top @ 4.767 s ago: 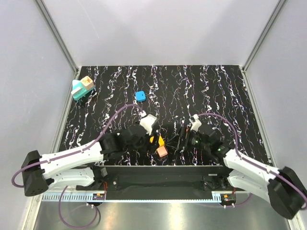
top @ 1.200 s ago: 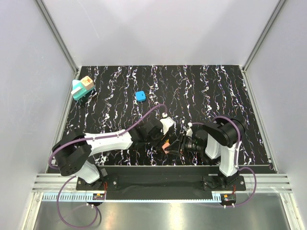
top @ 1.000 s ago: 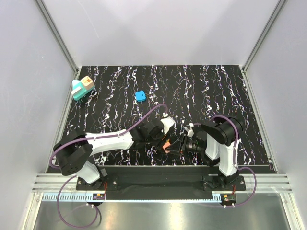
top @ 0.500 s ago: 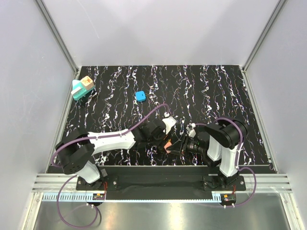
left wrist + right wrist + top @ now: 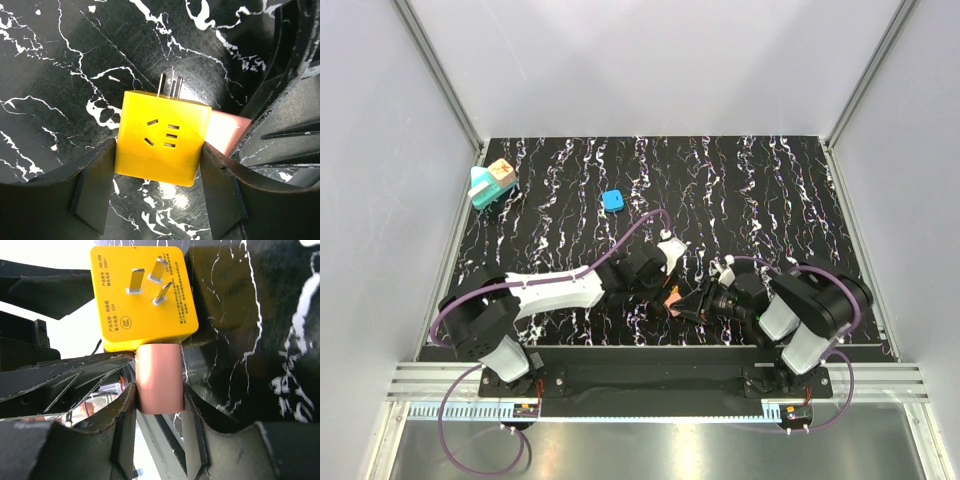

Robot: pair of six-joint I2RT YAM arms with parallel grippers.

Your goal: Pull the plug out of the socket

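From the top view, the small tan cube-like block [image 5: 501,172] with a reddish mark on top is sitting on the flat teal plastic block [image 5: 481,192], which is lying at the far left corner of the black white-veined table [image 5: 770,180]. A small bright-blue block [image 5: 613,201] is lying near the middle of the far half, well apart from that pair. The left gripper [image 5: 663,290] and right gripper [image 5: 686,306] are meeting close to the middle of the near edge, well apart from the tan and teal blocks.

In the left wrist view, the left gripper is pinching a yellow plastic cube adapter [image 5: 162,145] between its two black fingers [image 5: 90,187], one pressing on each side. The cube's face is showing socket slots, and metal prongs [image 5: 170,86] are sticking out of its far side. A salmon-pink block [image 5: 227,132] is touching the cube's right side.

In the right wrist view, the right gripper is clamping the salmon-pink block between its fingers [image 5: 122,410]. The block's upper end is butting against the yellow cube, whose three-pronged face is turning toward this camera.
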